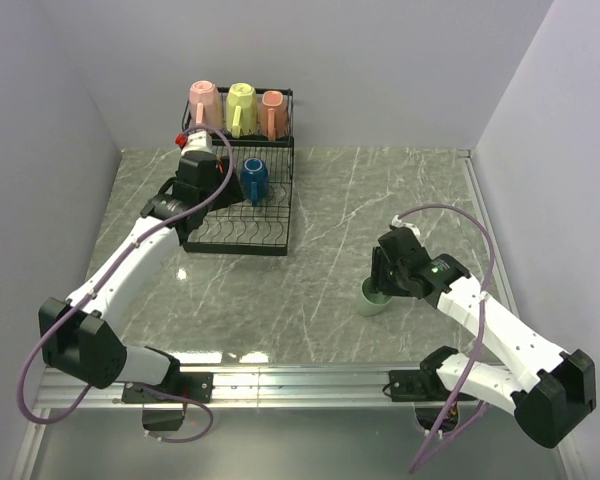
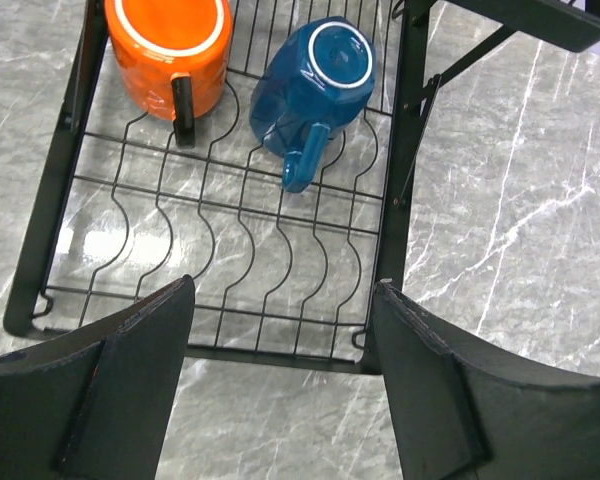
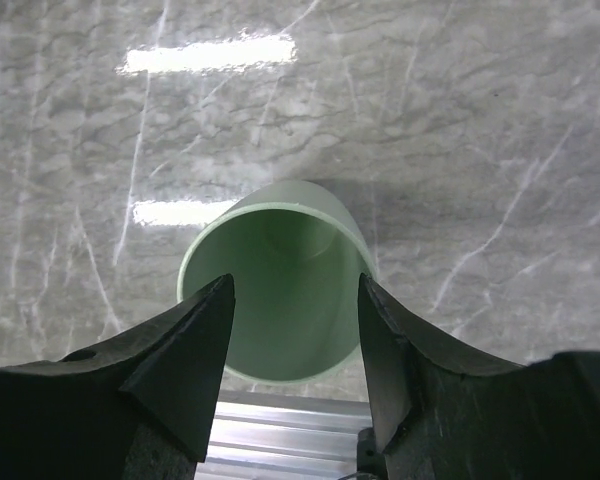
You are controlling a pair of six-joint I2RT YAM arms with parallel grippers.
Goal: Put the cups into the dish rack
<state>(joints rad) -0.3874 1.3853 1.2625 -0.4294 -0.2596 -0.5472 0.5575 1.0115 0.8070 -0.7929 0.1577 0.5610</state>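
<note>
The black wire dish rack (image 1: 270,232) stands at the back left. Its upper basket holds a pink cup (image 1: 206,103), a pale yellow cup (image 1: 242,108) and a salmon-pink cup (image 1: 273,113), all upside down. On the lower tray (image 2: 230,250) lie an orange cup (image 2: 170,50) and a blue cup (image 2: 315,85). My left gripper (image 2: 280,300) hangs open over the tray's front edge, holding nothing. A handleless pale green cup (image 3: 275,280) stands upright on the table at the right. My right gripper (image 3: 295,300) hovers just above its rim, open, with one finger on each side of the mouth.
The grey marble table (image 1: 330,230) is walled on three sides. A metal rail (image 1: 300,380) carrying both arm bases runs along the near edge, close in front of the green cup (image 1: 375,300). My left arm (image 1: 130,260) reaches diagonally up to the rack.
</note>
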